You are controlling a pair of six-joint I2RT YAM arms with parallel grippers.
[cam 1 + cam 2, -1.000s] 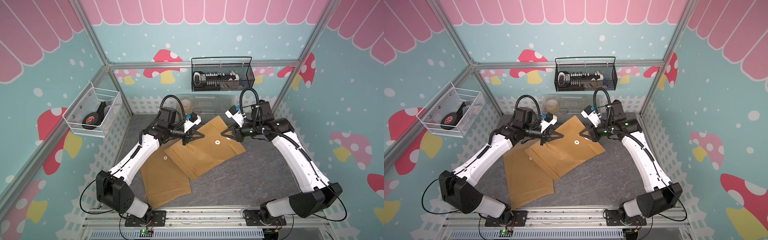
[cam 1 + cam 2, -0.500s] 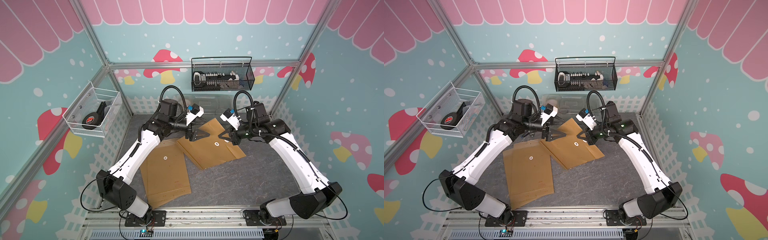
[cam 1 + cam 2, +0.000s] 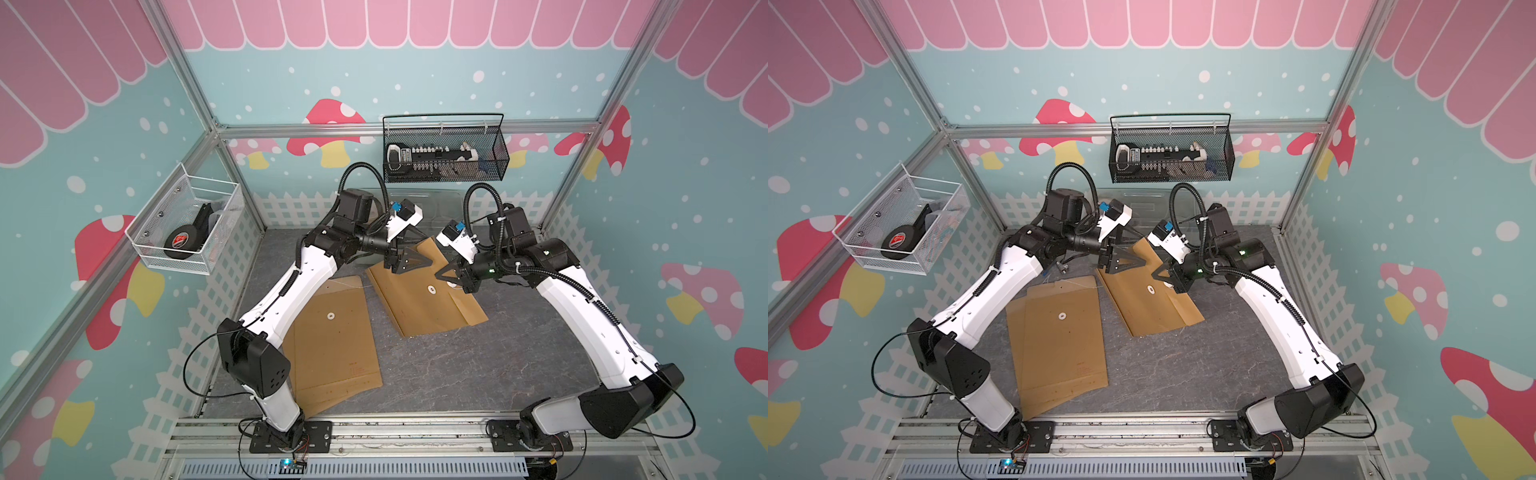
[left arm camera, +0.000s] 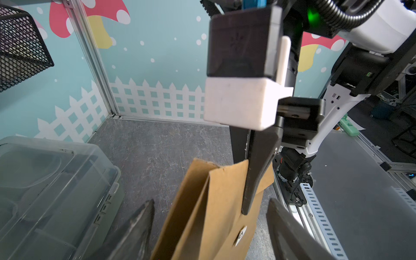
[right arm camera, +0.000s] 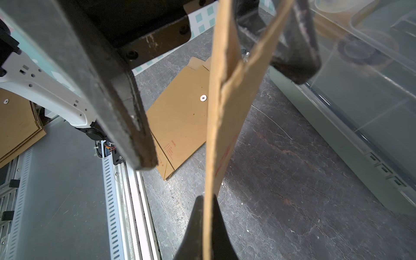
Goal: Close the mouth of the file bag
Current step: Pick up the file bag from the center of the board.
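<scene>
The file bag [image 3: 424, 297], a brown paper envelope with a white disc, stands tilted in both top views, its mouth end raised toward the back. My right gripper [image 3: 437, 275] is shut on the bag's edge; the right wrist view shows the paper [image 5: 216, 135] edge-on between my right gripper's [image 5: 207, 199] jaws. My left gripper [image 4: 211, 202] is open, one finger on each side of the bag [image 4: 202, 225] without touching it. Near the raised end the paper layers [image 5: 252, 56] part in a V. In a top view the left gripper [image 3: 1140, 262] nearly meets the right gripper [image 3: 1153, 275].
A stack of brown envelopes [image 3: 332, 345] lies flat on the grey floor beside the left arm. A clear plastic box [image 4: 45, 191] stands against the back fence. A black wire basket [image 3: 444, 153] and a white one [image 3: 187, 228] hang on the walls.
The left gripper has opened and let go of the bag. The right gripper has closed fully on it. The bag has turned in the right gripper, its lower left end shifting toward the right.
</scene>
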